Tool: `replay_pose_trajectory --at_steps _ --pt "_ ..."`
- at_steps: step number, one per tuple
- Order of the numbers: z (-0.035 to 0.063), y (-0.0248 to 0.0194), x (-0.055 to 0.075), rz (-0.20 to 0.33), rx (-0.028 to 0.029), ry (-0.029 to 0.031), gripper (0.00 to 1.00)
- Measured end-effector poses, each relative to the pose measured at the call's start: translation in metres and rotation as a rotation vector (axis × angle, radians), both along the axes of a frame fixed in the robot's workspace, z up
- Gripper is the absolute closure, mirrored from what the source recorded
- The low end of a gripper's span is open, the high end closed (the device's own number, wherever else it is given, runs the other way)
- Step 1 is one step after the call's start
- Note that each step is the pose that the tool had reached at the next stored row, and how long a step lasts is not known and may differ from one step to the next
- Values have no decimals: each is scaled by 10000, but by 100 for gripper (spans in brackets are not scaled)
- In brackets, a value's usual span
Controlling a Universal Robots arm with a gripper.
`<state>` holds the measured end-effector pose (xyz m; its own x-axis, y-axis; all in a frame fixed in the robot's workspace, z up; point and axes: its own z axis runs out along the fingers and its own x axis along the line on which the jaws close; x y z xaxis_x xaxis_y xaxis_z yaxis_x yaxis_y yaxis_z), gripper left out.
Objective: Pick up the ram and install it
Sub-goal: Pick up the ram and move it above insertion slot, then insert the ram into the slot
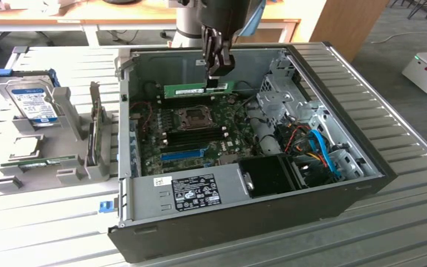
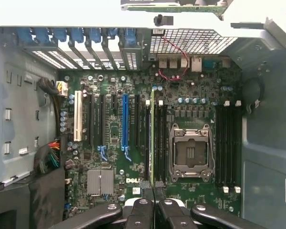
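The ram [image 1: 198, 89] is a long green stick held level inside the open computer case [image 1: 362, 183], above the far part of the motherboard [image 1: 198, 139]. My gripper [image 1: 215, 78] comes down from above and is shut on the stick's upper edge. In the wrist view the ram [image 2: 152, 138] appears edge-on as a thin green line running away from my gripper [image 2: 153, 193]. It lines up with the black memory slots [image 2: 161, 143] beside the processor socket [image 2: 189, 152]. I cannot tell whether it touches a slot.
Left of the case in the exterior view, a grey fixture holds a silver hard drive with a blue label [image 1: 31, 103] and a small green board [image 1: 46, 162]. A blue slot strip [image 1: 182, 154] lies nearer the front. Drive cages and cables [image 1: 310, 144] crowd the case's right side.
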<state>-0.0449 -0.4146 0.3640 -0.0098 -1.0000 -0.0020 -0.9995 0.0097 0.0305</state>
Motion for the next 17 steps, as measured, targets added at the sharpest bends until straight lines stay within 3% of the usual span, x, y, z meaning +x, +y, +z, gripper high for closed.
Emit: replay_pose_trajectory --at_steps 7,17 --pt "-84 0 0 -1 0 0 88" --pt "-125 0 0 -1 0 0 88"
